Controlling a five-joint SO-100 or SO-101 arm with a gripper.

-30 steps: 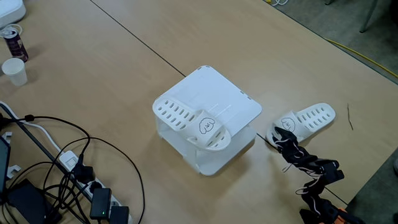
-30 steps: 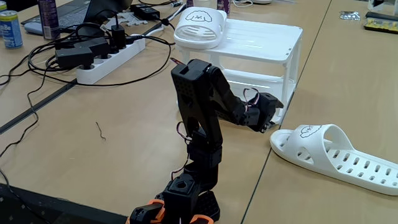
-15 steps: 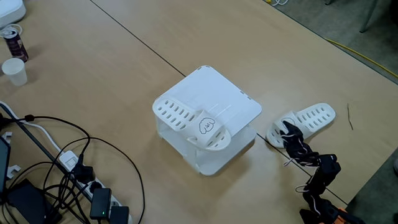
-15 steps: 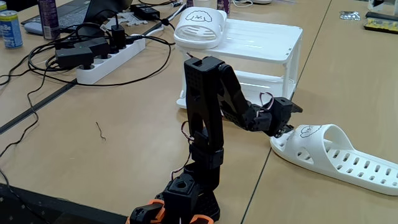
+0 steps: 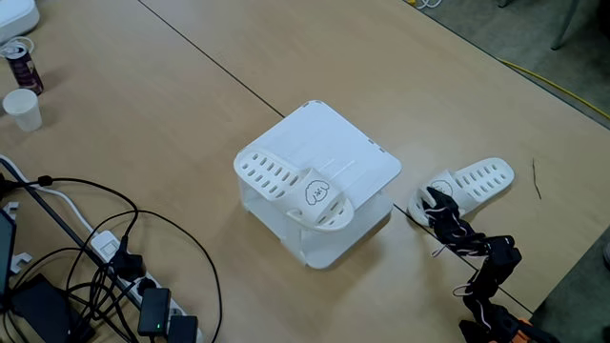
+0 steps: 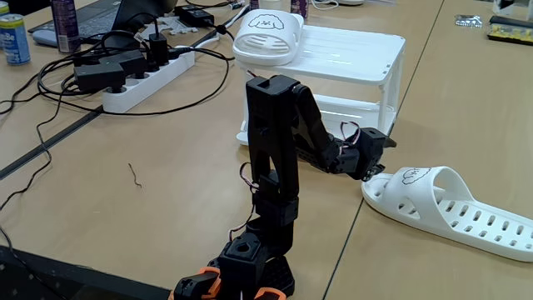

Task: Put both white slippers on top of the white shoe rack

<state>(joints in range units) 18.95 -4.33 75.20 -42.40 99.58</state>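
The white shoe rack (image 5: 324, 133) stands mid-table, with one white slipper (image 5: 286, 186) lying on its top near the front-left edge; both fixed views show this, rack (image 6: 350, 54) and slipper (image 6: 266, 33). The other white slipper (image 5: 477, 179) (image 6: 458, 212) lies flat on the table to the right of the rack, cartoon-face toe toward the arm. My black gripper (image 5: 429, 197) reaches low over the table, its tip just short of that slipper's toe (image 6: 376, 162). Its jaws are too dark and small to read.
A power strip (image 6: 146, 83) and tangled black cables (image 5: 114, 257) cover the table's left side. A paper cup (image 5: 23, 109) and a can (image 5: 21, 62) stand far left. The arm's base (image 6: 250, 267) sits at the near table edge.
The arm stretched out from beside the rack toward the slipper on the table, then drew back slightly to the left. Both slippers and the rack stayed put.
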